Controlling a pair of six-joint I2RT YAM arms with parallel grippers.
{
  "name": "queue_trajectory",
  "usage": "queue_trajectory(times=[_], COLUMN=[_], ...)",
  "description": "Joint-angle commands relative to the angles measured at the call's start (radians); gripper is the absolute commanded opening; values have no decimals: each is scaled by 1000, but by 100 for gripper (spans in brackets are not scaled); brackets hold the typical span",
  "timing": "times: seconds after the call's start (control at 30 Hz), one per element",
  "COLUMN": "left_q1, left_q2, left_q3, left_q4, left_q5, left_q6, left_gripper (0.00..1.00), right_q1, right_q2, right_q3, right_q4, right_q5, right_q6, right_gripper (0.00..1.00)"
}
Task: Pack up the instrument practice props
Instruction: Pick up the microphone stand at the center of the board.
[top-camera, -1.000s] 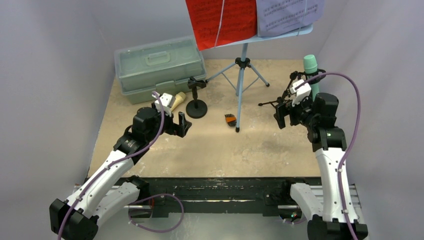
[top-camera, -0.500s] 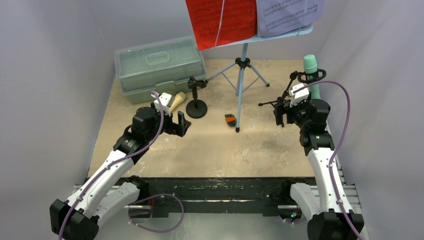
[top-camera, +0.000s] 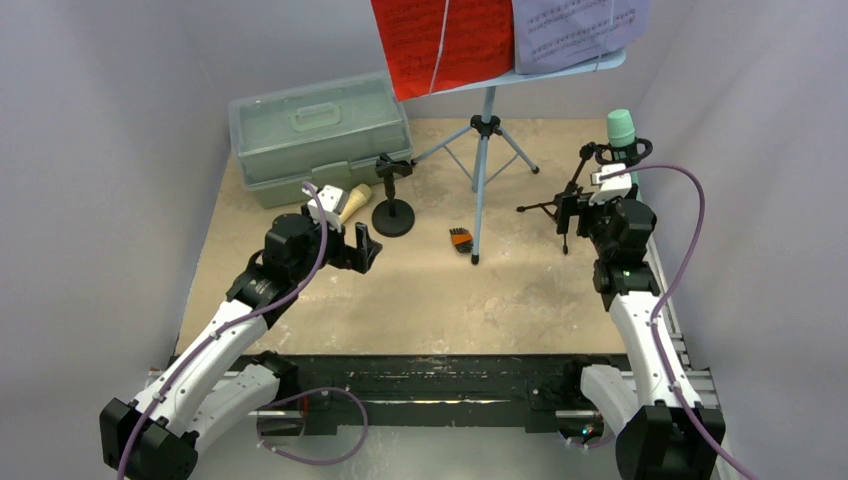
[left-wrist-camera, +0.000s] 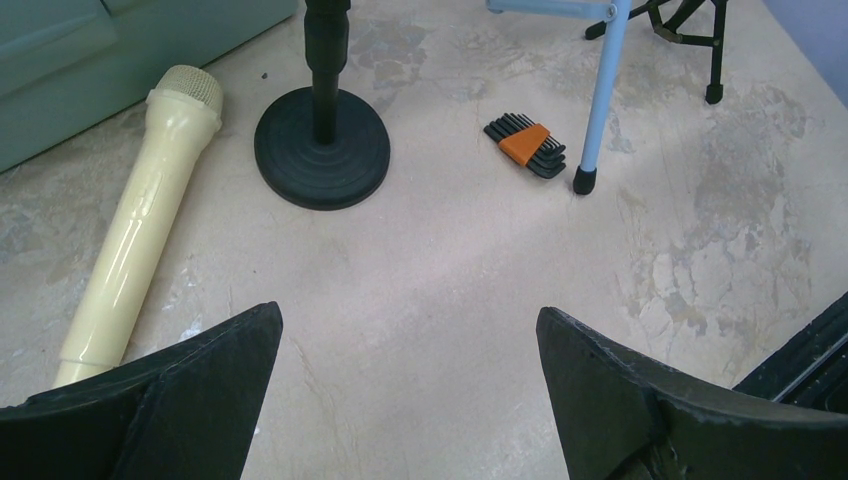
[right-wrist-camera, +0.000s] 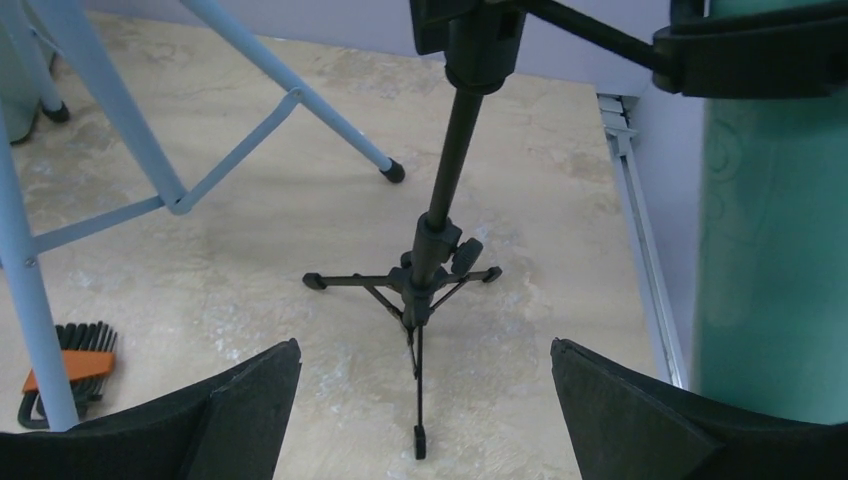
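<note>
1. The pale green case sits far left on the surface. Its lid appears closed, so I judge that no packing has begun.
2. The tan microphone lies flat just beside the case's near wall, out of any holder.
3. My left hand hangs released with its jaws spread wide, grasping nothing. It is aimed past the tan microphone toward the round-base holder, which stands upright on its disc.
4. A hex key set lies near one foot of the light-blue music rack.
5. The rack stands on its tripod legs. Its ledge props the red sheet and the purple sheet so they lean back rather than slide off.
6. The tripod holder stands far right with its legs splayed.
7. My right hand is released and empty. Its jaws are wide and lined up on either side of the holder's pole, apart from it. I judge this a pre-grasp position.
8. The teal microphone stands upright because the holder's ring top carries it. Gripping the pole carelessly could tip both.
</note>
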Motion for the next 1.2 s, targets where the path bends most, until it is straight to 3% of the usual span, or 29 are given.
queue_trajectory(times=[0.0,0.47,0.77,1.17], left_q1=[13,19,22,27], left_q2=[-1,-1,-2,2], left_q3=[7,7,5,6], left_q4=[15,16,17,18], left_q5=[10,18,19,22], left_q6=[11,9,8,6], left_gripper=[99,99,99,99], right_q1=[-2,-2,8,56], right_q2=[22,93,164,265], right_q3=[-8,-12,-14,-70], right_q4=[113,220,336,539], right_q5=[111,231,90,122], right_q6=[47,46,12,26], right_gripper=[99,98,94,89])
